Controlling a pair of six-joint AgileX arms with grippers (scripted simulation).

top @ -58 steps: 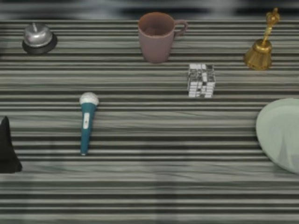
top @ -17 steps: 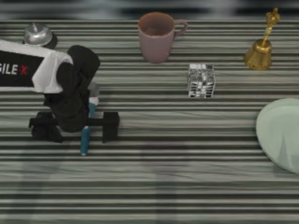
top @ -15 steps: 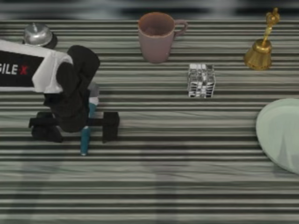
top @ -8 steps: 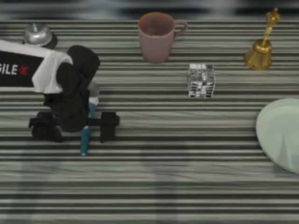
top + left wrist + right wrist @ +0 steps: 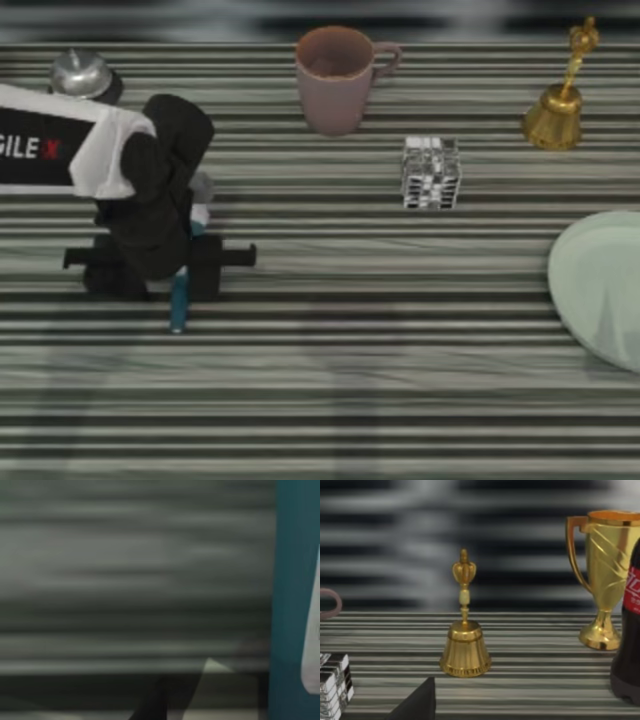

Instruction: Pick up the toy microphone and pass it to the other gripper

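Observation:
The toy microphone [image 5: 180, 305] lies on the striped table at the left, and only the lower end of its teal handle shows below my left gripper [image 5: 168, 268]. That gripper hangs straight over the handle, its black fingers [image 5: 205, 270] close on either side with a small gap left. In the left wrist view the teal handle [image 5: 295, 580] with its white switch strip fills one edge, and one dark finger [image 5: 155, 700] stands apart from it. The other gripper, my right one, is outside the top view. Only one fingertip [image 5: 420, 702] of it shows, with nothing held.
A silver call bell [image 5: 80, 72] sits at the back left, a pink mug [image 5: 335, 80] at the back centre and a mirrored cube [image 5: 431, 172] right of centre. A gold bell [image 5: 560, 110], a pale green plate [image 5: 600, 285], a gold trophy [image 5: 607, 570] and a cola bottle [image 5: 630, 630] stand at the right.
My left arm came in over the microphone. In the last second its fingers have drawn inward toward the handle. The microphone has not moved.

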